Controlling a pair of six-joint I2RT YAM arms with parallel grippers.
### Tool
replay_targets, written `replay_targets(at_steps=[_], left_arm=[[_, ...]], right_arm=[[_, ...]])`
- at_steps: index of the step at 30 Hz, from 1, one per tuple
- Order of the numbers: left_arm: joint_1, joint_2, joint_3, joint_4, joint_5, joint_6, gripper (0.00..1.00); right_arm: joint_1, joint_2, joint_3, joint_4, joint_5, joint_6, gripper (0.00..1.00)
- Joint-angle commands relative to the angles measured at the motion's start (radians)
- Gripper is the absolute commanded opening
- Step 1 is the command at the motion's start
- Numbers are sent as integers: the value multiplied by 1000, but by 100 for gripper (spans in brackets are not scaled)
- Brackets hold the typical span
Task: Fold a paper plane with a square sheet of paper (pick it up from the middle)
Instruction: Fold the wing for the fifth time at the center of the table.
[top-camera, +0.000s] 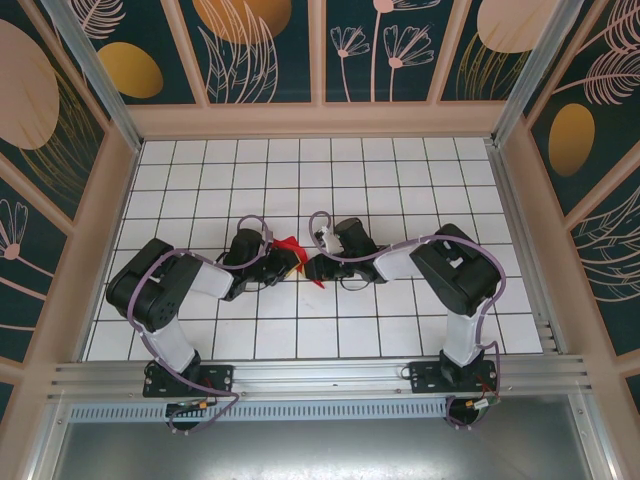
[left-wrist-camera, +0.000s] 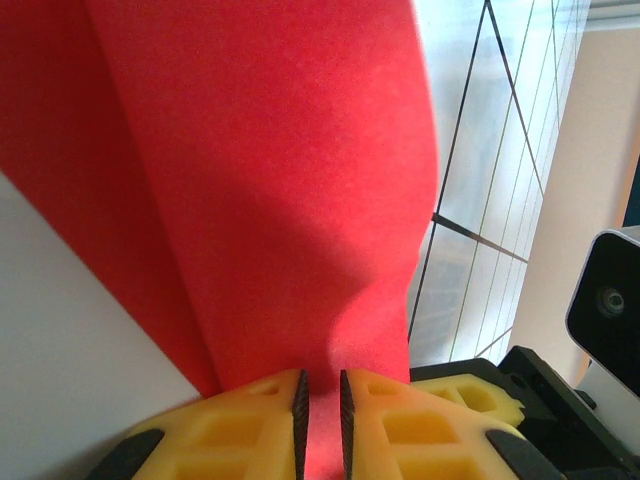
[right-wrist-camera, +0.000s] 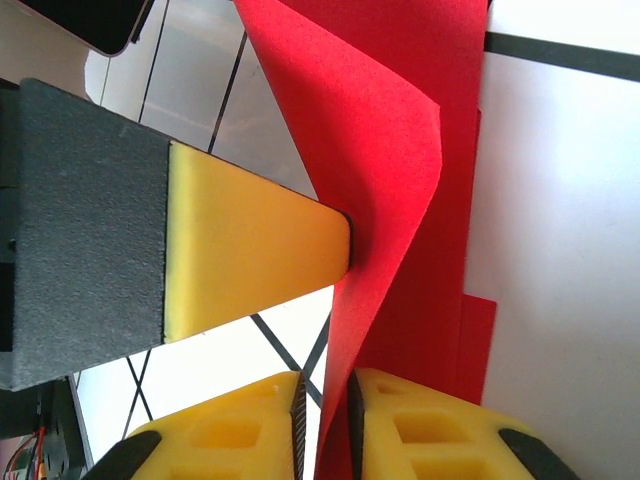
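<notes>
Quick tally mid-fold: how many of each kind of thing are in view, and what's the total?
Red paper: 1
End effectors: 2 (left end effector, right end effector)
Total: 3

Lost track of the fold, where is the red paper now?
In the top view the red paper is over the middle of the white grid table, between the arms, pinched by the left jaws.

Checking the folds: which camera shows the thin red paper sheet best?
Right wrist: the thin red paper sheet shows its curled layers and edges. Left wrist gives a red close-up; top view, small red bits between the arms.
</notes>
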Motion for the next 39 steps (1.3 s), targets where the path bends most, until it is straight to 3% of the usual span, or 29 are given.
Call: replay_targets(at_steps=[1,11,22,39], left_arm=[[-7,25,7,-73,-34,31,20],[-7,23,11,-93,-40,36,20],[-8,25,11,-104,-37,43,20],[-7,20,19,-110,-30,41,20]], right_arm=[[-7,15,7,-69,-3,-5,19],[-15,50,41,-123,9,11,10],[-41,-58,57,-204,-61,-2,23],[-33,-6,105,-290,-40,-70,22]])
